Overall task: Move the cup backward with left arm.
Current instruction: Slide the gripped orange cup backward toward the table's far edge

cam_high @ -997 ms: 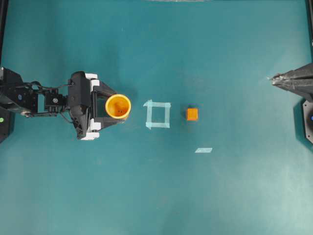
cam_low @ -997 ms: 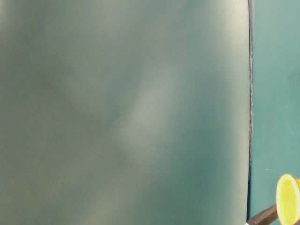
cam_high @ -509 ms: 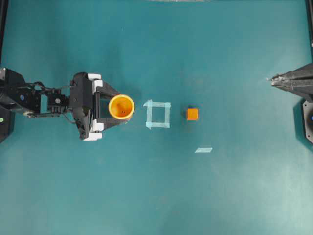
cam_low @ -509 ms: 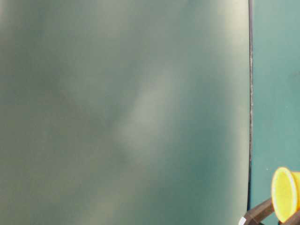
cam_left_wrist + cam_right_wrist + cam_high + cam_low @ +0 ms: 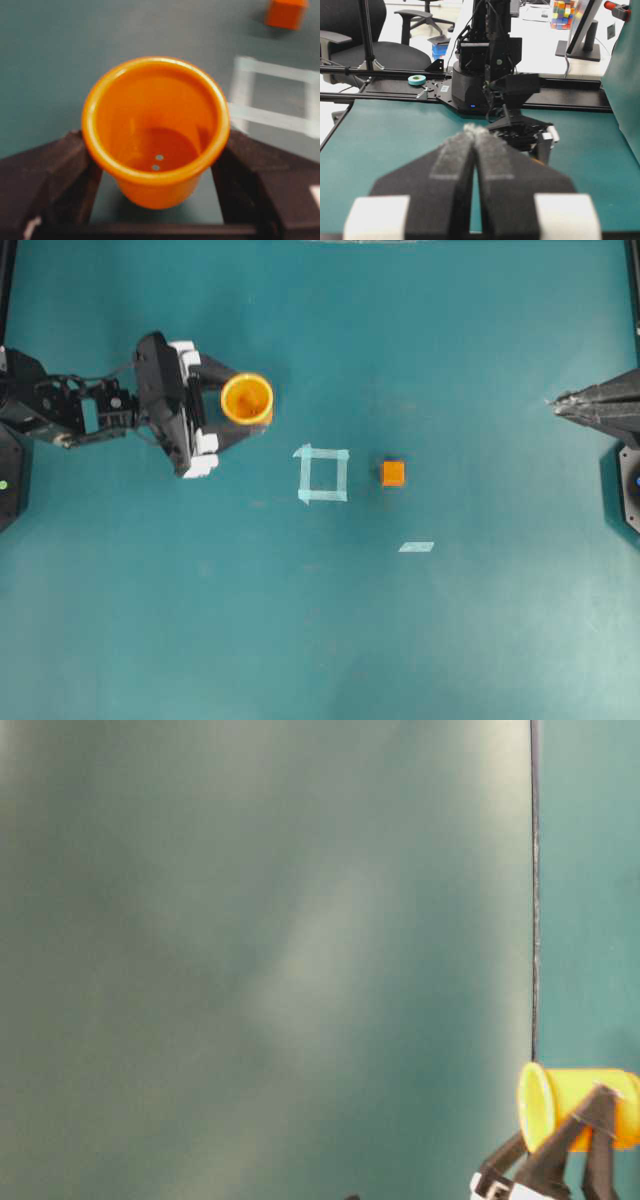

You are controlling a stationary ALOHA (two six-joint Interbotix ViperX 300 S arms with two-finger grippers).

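Cup [image 5: 246,398], small, orange plastic, sits upright between the left hand [image 5: 236,400]'s two black fingers, gripped at its sides, left of the tape square [image 5: 323,473] on the teal counter [image 5: 450,640]. Likely light, rigid, slightly slippery; sidewalls suit holding.

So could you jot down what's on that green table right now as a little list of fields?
cup: orange cup, upright, between the fingers of the left end effector
right end effector: shut, holding nothing, at the right edge
tape square: pale outline below and right of the cup in the overhead view, nothing inside
cube: small orange cube just right of the square
tape strip: short piece lying alone
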